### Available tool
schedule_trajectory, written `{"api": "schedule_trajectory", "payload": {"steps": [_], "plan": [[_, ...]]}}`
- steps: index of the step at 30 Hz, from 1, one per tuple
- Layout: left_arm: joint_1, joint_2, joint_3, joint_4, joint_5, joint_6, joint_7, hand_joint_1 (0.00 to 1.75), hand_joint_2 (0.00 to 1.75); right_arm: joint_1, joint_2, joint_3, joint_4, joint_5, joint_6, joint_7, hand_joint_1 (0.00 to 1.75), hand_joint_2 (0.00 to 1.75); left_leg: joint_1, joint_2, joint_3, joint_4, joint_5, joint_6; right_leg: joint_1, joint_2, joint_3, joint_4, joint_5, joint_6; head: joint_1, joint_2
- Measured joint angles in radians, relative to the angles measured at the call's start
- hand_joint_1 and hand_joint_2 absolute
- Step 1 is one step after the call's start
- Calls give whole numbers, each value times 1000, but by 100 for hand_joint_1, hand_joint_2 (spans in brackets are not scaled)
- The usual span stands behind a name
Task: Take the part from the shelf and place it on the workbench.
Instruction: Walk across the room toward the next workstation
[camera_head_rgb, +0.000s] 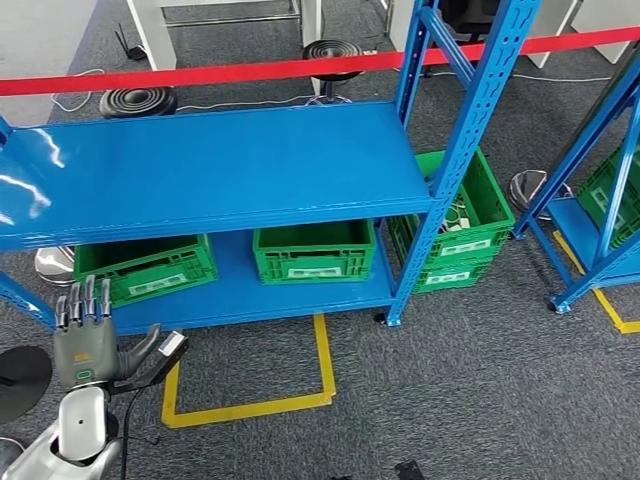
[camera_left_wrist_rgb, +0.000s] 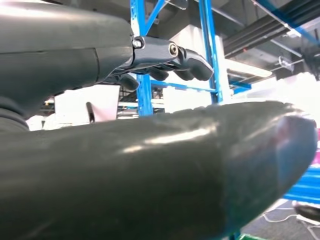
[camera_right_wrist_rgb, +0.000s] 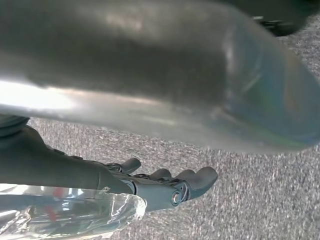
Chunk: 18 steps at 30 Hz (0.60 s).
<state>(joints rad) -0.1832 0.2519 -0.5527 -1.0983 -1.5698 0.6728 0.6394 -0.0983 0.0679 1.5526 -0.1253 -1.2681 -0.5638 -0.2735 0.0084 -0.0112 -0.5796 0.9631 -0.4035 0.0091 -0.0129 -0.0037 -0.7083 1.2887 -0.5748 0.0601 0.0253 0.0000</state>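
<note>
The left hand (camera_head_rgb: 83, 335) is raised at the low left with its fingers spread and nothing in them, just short of the shelf (camera_head_rgb: 226, 160), whose lower level carries green crates (camera_head_rgb: 313, 250). The right hand (camera_right_wrist_rgb: 162, 187) hangs over the floor (camera_right_wrist_rgb: 245, 200) with fingers nearly straight and a clear bag (camera_right_wrist_rgb: 68, 215), probably the part, lying lengthwise along them. Whether the hand grips it I cannot tell, so the right arm is nearer and no worktop shows.
</note>
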Motion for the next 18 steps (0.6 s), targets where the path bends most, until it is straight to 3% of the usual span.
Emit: {"api": "schedule_trajectory", "payload": {"steps": [1,3,5,6,10,12,14,17,18], "plan": [[1,0,0,0,0,0,0,0,0,1,0,0,0,0,0,0,0,0,2,-3,1,1,-1,-3,-1,0,10,-28,26,1,0,0],[1,-1,0,0,0,0,0,0,0,0,0,0,0,0,0,0,0,0,6,-10,2,8,-7,-15,-5,5,71,-159,94,6,1,0],[0,-2,1,0,0,0,0,0,0,-2,1,0,0,-1,1,-1,0,0,5,-14,-2,19,-13,-28,-9,14,117,-250,123,1,2,0],[0,-1,1,0,0,0,0,0,0,-3,2,0,0,-1,1,-1,0,0,3,-15,-5,22,-12,-28,-10,17,123,-262,122,-3,2,0],[-1,1,1,-1,0,0,0,0,0,-1,2,0,0,-2,2,0,0,0,2,-15,-6,18,-5,3,-7,19,119,-263,126,-16,1,0],[-1,1,1,-2,0,0,0,0,0,-1,2,0,0,-2,3,0,0,0,3,-15,-4,13,-2,5,-4,20,118,-262,126,-23,1,0],[-1,1,1,-3,0,0,0,0,0,-1,2,0,0,-2,3,0,0,0,5,-15,-3,7,0,-12,-1,19,118,-262,125,-28,1,0],[0,1,1,-3,0,-1,0,0,0,-1,2,0,0,-2,3,0,0,0,11,-15,-3,2,2,-54,3,18,116,-261,125,-32,2,0],[0,1,1,-3,0,-1,0,0,0,-1,2,0,0,-2,3,0,0,0,12,-15,-3,1,2,-59,4,17,115,-261,126,-33,2,0]]}}
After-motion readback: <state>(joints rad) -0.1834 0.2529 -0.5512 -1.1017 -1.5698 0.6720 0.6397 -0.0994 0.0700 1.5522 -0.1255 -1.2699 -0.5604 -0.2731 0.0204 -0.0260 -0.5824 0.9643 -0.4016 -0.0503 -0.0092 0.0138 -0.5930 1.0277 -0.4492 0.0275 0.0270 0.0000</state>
